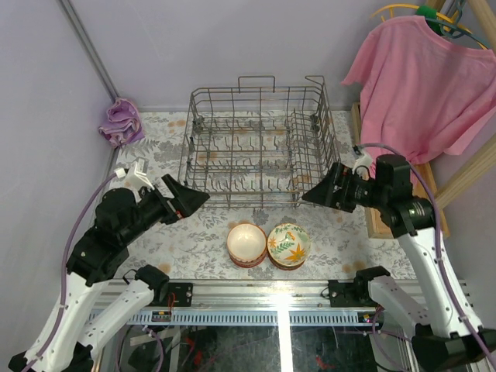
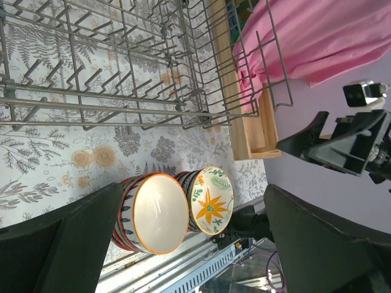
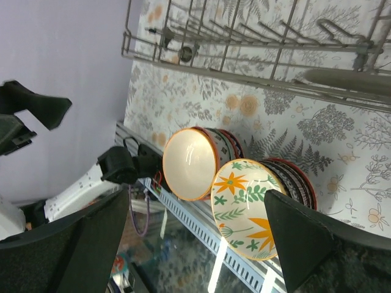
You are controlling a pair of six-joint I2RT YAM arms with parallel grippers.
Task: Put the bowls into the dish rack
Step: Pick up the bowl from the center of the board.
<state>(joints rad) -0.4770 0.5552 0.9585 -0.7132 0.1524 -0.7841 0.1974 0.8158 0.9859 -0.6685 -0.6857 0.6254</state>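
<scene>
On the floral table [image 1: 159,147], bowls [image 1: 246,242] sit at six o'clock of the dish rack [image 1: 260,147], with the left gripper [image 1: 194,203] and right gripper [image 1: 316,195] jaws spread.

No legible lettering, label or number anywhere (only painted flowers on the bowls [image 1: 288,245]).

The left arm [image 1: 116,221] and right arm [image 1: 403,205] are wearing white shells over black joints and wrists. Lilac cables [image 1: 381,145] are looping along each, white camera modules [image 1: 133,174] are sitting at the wrists, and the wedge-shaped jaws are showing matte black.
</scene>
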